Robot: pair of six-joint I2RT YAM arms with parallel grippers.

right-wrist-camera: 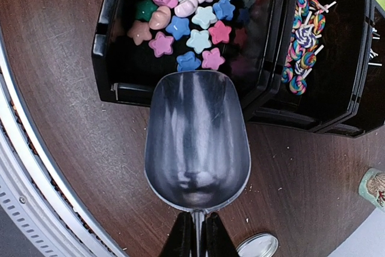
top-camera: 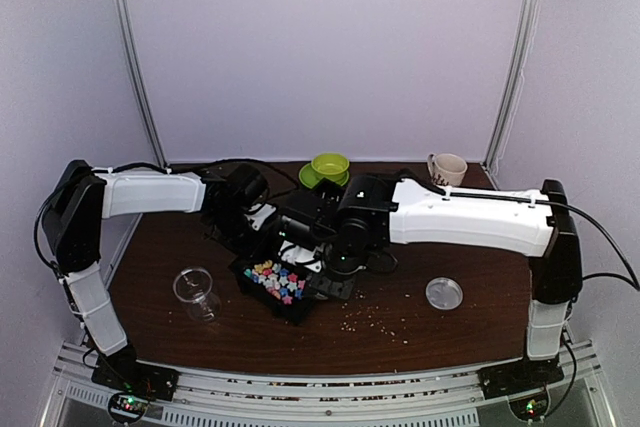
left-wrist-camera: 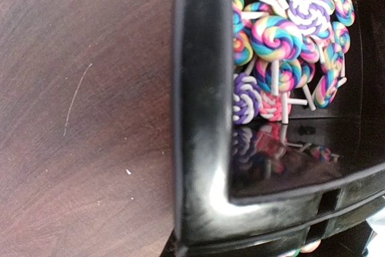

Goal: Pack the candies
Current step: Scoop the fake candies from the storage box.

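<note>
The right pincer [right-wrist-camera: 195,234] is clamped on the handle of a metal scoop [right-wrist-camera: 197,142], its dark fingers [right-wrist-camera: 180,239] pressed to either side of the thin stem at the bottom edge of the right wrist view. The scoop's bowl is empty and fills the middle of that frame. Its front lip meets the near wall of a black tray [right-wrist-camera: 105,46] at the top of the frame.

The candies [right-wrist-camera: 186,16] lie inside this tray as a loose heap of small star and rounded shapes in pink, blue, teal and pale white, and the nearest ones sit just beyond the scoop's lip. To the right, touching the first tray, stands a second black tray [right-wrist-camera: 355,88] holding swirl lollipops [right-wrist-camera: 304,40] on white sticks. The left wrist view shows these lollipops close up in its upper right, behind a glossy black wall.

In the top view both arms meet at the centre of the dark brown worktop [top-camera: 480,322], over the trays. The left pincer [top-camera: 258,225] is tucked behind the trays there, and I cannot tell whether it is open or closed.

A clear cup [top-camera: 195,289] stands left of the trays, and a round clear lid [top-camera: 443,293] lies well to their right. Pale crumbs [top-camera: 372,319] are scattered lower centre. A green bowl [top-camera: 330,167] and a mug [top-camera: 447,168] sit along the far edge.
</note>
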